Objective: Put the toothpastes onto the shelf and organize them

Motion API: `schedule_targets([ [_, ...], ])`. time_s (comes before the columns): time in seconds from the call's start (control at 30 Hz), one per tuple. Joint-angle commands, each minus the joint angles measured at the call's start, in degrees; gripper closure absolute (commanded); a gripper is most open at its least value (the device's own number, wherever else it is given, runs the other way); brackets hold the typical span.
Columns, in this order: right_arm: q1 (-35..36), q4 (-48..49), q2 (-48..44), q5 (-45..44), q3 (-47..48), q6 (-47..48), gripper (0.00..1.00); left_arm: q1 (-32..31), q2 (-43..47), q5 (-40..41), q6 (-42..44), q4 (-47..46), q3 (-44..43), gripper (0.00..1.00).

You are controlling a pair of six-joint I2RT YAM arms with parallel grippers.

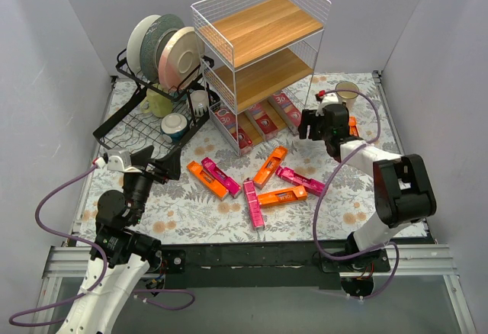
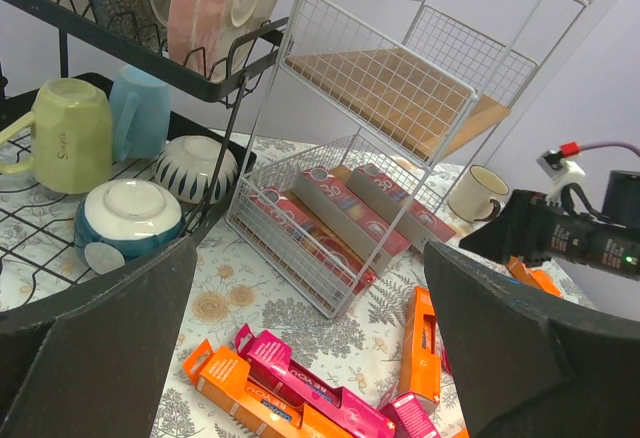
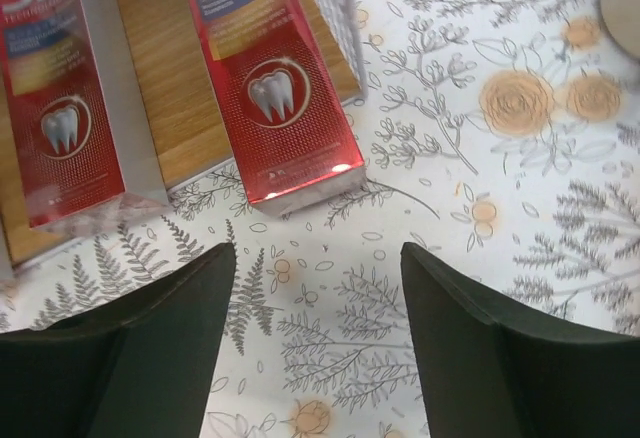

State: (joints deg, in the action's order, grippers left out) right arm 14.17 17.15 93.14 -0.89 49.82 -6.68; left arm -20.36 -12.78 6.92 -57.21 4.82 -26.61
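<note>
Three dark red toothpastes point(image 1: 263, 120) lie side by side on the bottom board of the shelf point(image 1: 259, 29), at 12 o'clock on the worktop point(image 1: 191, 219). Six orange and magenta cartons point(image 1: 271, 166) lie scattered at its centre. The right claw point(image 3: 318, 288), open and empty, hovers just before the end of one red carton point(image 3: 270, 88), at 2 o'clock from the scatter. The left claw point(image 2: 310, 258) gapes empty at 9 o'clock, near the dish rack point(image 1: 122, 111).

I read the shelf point(image 1: 263, 25) as white-coated wire with matt wooden boards. The dark red toothpaste carton point(image 3: 275, 88) is glossy card, the floral tablecloth point(image 3: 500, 258) looks matt, and the dish rack point(image 2: 130, 50) is black wire.
</note>
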Motion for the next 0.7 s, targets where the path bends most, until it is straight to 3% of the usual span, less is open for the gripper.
schedule_targets([
  [0.0, -2.22, 5.79, -3.67, -1.49, -4.73, -11.94, 0.3, 0.41, -0.58, -0.5, 0.87, 0.63, -1.08, 0.02],
  [0.13, -3.54, 10.09, -2.27, 5.61, -6.49, -16.95, 0.38, 0.41, -0.5, -0.68, 0.87, 0.54, -1.07, 0.02],
  [0.67, -3.63, 17.57, 9.95, 9.06, -0.87, -23.82, 0.53, 0.41, -0.85, -0.24, 1.31, 0.72, -1.08, 0.02],
])
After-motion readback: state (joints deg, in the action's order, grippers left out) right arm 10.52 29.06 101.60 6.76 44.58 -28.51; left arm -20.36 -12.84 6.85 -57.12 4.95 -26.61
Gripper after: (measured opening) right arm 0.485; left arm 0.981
